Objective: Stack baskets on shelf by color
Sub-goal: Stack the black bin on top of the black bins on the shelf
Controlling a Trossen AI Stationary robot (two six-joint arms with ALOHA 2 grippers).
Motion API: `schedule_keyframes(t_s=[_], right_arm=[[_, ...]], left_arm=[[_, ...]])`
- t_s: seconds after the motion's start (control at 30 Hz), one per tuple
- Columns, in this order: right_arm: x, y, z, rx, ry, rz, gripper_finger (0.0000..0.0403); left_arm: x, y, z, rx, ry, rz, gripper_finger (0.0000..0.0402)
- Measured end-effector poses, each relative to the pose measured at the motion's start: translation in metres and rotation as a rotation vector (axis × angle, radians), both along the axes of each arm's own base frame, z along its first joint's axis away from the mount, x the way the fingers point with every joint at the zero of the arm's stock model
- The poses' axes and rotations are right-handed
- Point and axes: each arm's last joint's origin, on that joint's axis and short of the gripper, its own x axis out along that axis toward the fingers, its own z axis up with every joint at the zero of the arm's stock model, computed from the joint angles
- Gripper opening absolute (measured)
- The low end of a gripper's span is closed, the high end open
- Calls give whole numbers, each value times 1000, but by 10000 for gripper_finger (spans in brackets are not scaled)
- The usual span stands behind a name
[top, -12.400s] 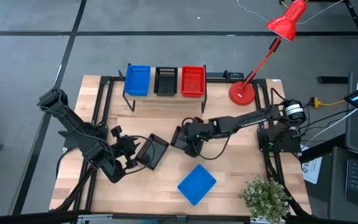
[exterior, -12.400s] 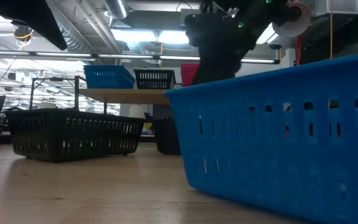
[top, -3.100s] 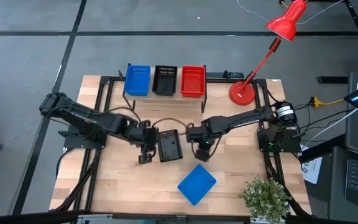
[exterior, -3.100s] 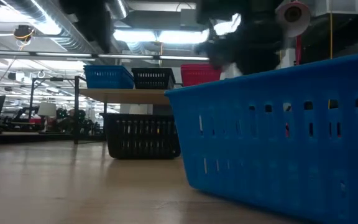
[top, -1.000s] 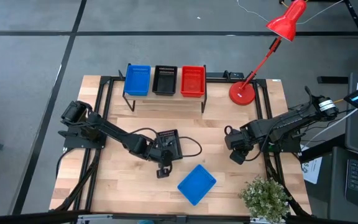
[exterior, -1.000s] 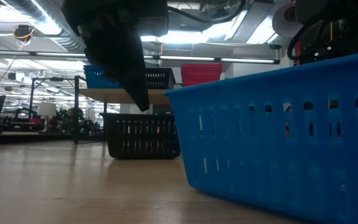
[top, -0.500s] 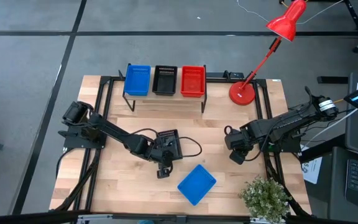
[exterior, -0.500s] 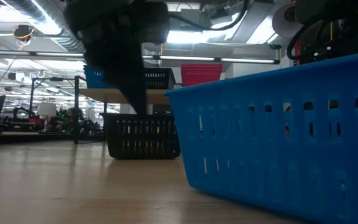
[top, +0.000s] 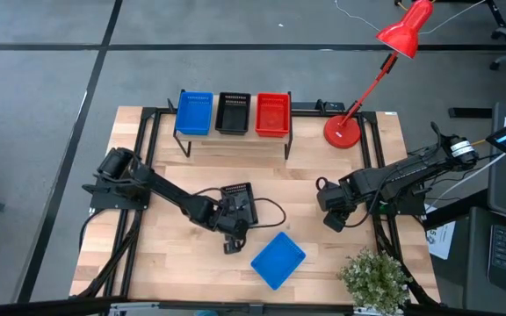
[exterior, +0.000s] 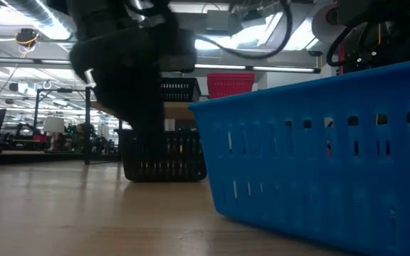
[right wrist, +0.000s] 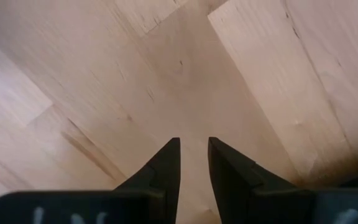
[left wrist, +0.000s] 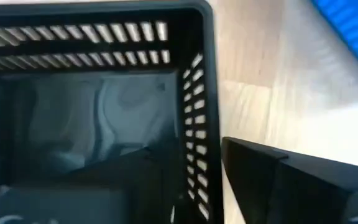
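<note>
The left claw (top: pixel 233 230) reaches over the near wall of a loose black plastic mesh basket (top: pixel 239 203) at the middle of the wooden tabletop (top: pixel 174 268). In the high view, the right claw (top: pixel 331 218) waits over bare wood to the right. The low light-wood shelf (top: pixel 233 135) at the far edge carries three stacks: blue (top: pixel 194 113), black (top: pixel 233 113) and red (top: pixel 272 114). How many baskets each stack holds cannot be told. A loose blue basket (top: pixel 278 259) lies near the front edge, apart from the black one. So two loose baskets, three stacks, one shelf.

In the low view, the left arm hangs dark before the black basket, the blue one close in front.

The left wrist view shows the fingers spread, one (left wrist: pixel 291 186) outside the slotted wall, the other apparently inside. The judged step is gripping this basket; next it calls for closing on the wall, then lifting to the black stack.

The right wrist view shows narrowly parted fingers (right wrist: pixel 166 165) holding nothing.
</note>
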Motion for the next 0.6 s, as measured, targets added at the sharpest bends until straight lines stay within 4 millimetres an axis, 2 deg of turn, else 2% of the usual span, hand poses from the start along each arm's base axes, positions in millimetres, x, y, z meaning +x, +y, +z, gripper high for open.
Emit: schedule_keyframes(t_s=[0.23, 0.6], right_arm=[[2, 1, 0, 7, -18, -20, 81], [2, 1, 0, 9, -20, -52, 81]], left_arm=[[-2, 2, -3, 16, 27, 4, 10], [-2, 5, 3, 85, -5, 18, 0]])
